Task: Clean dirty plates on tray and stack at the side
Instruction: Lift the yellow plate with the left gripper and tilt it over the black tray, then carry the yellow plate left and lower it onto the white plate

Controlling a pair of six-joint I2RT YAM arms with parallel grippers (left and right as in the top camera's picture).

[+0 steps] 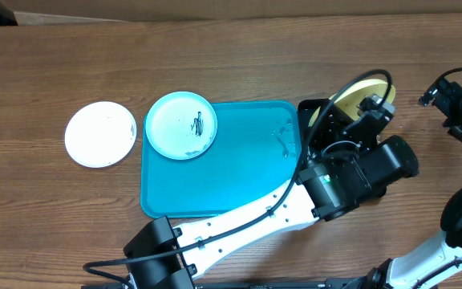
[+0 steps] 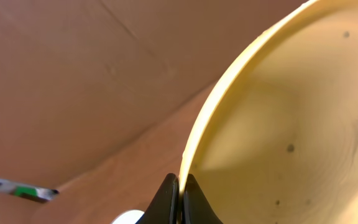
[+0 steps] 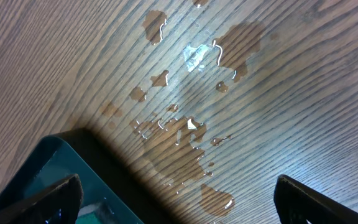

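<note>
Brown wood-grain table (image 1: 54, 72), matt, glossy water puddles (image 3: 191, 124) on it, smooth turquoise plastic tray (image 1: 247, 177) with a wet sheen, light blue plate (image 1: 181, 125) and white plate (image 1: 100, 134) in smooth plastic, yellow-green plate (image 2: 291, 124) satiny, faintly specked, matt black left gripper (image 2: 180, 190).

The tray (image 1: 239, 160) is plain turquoise-blue, and the table (image 1: 54, 217) under it is brown with fine wood grain. On the tray's upper left corner the light blue plate (image 1: 181, 124) carries dark scribbled smears near its middle, while the white plate (image 1: 100, 133) left of the tray shows plain white. Right of the tray the yellow plate (image 1: 351, 90) is pale yellow-green with a few tiny dark specks, and the left gripper (image 2: 180, 186) on its rim is black
</note>
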